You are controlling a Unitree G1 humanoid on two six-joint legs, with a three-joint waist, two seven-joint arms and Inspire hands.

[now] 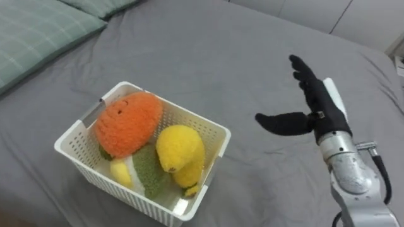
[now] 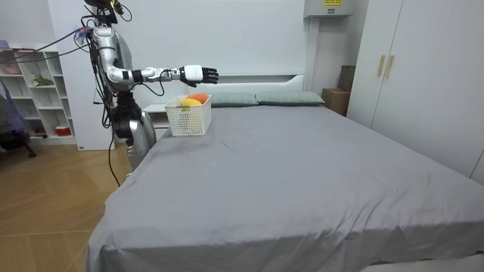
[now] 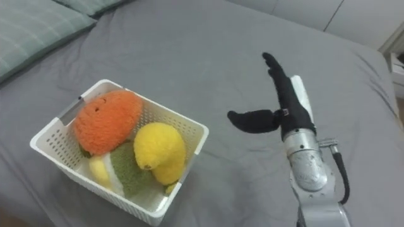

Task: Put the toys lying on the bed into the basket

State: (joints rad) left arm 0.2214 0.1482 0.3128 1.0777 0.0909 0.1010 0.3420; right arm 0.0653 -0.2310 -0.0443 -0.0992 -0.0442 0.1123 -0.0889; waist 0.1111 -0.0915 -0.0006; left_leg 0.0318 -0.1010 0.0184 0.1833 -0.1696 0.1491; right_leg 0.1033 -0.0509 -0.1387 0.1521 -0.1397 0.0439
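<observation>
A white slatted basket (image 1: 211, 132) (image 3: 189, 129) (image 2: 188, 119) stands on the grey bed. In it lie an orange plush toy (image 1: 128, 122) (image 3: 107, 120), a yellow plush toy (image 1: 180, 151) (image 3: 159, 148) and a green-and-white plush piece (image 1: 146, 170) (image 3: 126, 167) beneath them. My right hand (image 1: 315, 101) (image 3: 284, 107) (image 2: 198, 74) hovers open over the bed to the right of the basket, fingers straight, thumb pointing toward the basket, holding nothing.
Green checked pillows (image 1: 38, 34) (image 3: 31, 28) lie at the bed's head to my left. The grey sheet (image 1: 208, 57) stretches beyond the basket. In the room view I stand at the bed's corner, with white shelves (image 2: 38, 94) behind me and a wardrobe (image 2: 423, 68) across the room.
</observation>
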